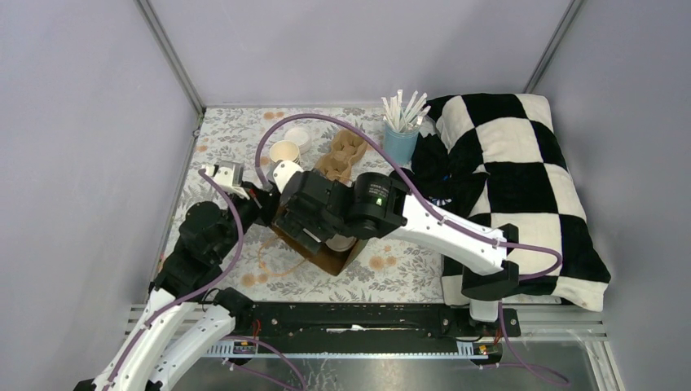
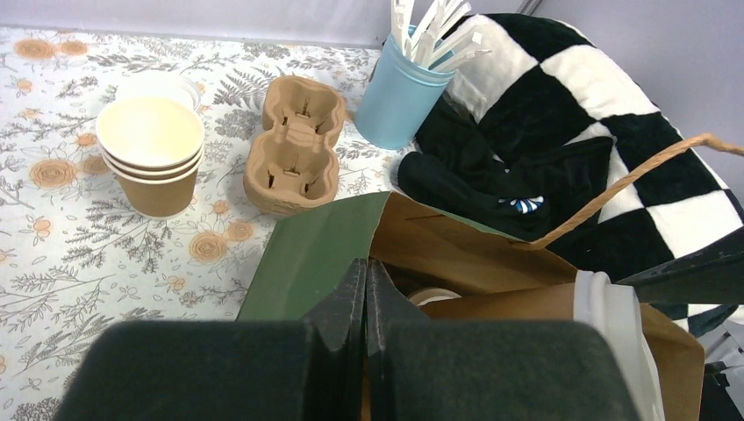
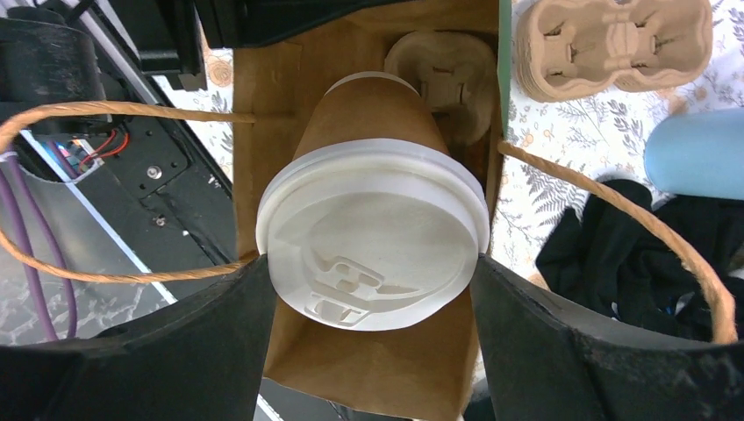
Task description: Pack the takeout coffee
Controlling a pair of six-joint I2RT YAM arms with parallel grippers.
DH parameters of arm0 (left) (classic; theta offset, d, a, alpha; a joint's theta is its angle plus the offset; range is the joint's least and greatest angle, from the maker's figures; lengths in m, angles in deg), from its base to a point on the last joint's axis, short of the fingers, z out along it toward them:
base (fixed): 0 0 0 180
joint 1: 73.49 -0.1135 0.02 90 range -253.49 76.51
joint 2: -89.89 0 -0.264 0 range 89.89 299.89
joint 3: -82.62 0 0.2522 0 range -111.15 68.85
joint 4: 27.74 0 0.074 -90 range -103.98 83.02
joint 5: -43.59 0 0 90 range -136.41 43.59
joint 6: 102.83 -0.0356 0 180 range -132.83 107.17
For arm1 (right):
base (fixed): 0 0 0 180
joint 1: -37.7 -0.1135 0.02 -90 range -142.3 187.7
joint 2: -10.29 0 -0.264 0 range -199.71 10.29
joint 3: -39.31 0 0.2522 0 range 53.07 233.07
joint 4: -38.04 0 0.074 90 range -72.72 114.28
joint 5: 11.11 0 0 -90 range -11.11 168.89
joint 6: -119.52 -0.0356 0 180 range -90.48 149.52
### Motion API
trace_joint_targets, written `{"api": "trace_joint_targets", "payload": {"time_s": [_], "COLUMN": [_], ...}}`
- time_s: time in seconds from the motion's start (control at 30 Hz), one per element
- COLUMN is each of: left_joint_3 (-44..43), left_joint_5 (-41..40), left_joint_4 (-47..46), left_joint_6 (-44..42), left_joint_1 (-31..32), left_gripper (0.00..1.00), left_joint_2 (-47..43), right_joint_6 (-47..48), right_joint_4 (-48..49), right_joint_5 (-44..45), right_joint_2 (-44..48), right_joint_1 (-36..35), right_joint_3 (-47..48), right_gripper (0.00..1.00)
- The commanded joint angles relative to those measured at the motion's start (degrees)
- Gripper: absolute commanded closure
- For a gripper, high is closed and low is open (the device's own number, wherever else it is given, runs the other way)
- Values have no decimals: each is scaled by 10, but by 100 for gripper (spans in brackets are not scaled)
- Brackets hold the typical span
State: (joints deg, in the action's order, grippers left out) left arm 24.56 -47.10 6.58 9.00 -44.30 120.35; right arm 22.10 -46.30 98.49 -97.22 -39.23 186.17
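Floral tablecloth (image 1: 222, 140) bears a brown paper bag (image 2: 474, 254). Right gripper (image 3: 373, 281) grips a lidded kraft cup (image 3: 373, 123) over it; the embossing on its lid (image 3: 377, 237) is unreadable. Left gripper (image 2: 366, 294) is closed at the bag's rim.

No legible text, brand or number anywhere. Only candidate: raised embossing on the white lid (image 3: 373, 237), toward its near edge; no characters resolve.
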Motion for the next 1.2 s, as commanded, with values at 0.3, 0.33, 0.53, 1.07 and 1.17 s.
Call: {"api": "trace_joint_targets", "payload": {"time_s": [0.3, 0.33, 0.53, 1.07, 1.17], "left_joint_3": [2, -2, -12, -46, -46], "left_joint_5": [-14, -17, -10, 4, 20], "left_joint_4": [-36, -29, -6, 21, 21], "left_joint_6": [-5, -7, -11, -14, -9], "left_joint_1": [-2, -2, -2, -2, -2], "left_gripper": [100, 100, 100, 100, 100], "left_joint_2": [-17, -15, -12, -13, -13], "right_joint_6": [-27, -24, -6, 72, 72], "right_joint_4": [-46, -43, -30, 270, 296], "right_joint_5": [161, 161, 145, 132, 137], "right_joint_2": [-11, -9, -8, 93, 91], "right_joint_1": [-48, -51, -67, -36, -20], "right_joint_3": [-16, -20, -40, -282, -294], "right_gripper": [48, 48, 47, 46, 47]}}
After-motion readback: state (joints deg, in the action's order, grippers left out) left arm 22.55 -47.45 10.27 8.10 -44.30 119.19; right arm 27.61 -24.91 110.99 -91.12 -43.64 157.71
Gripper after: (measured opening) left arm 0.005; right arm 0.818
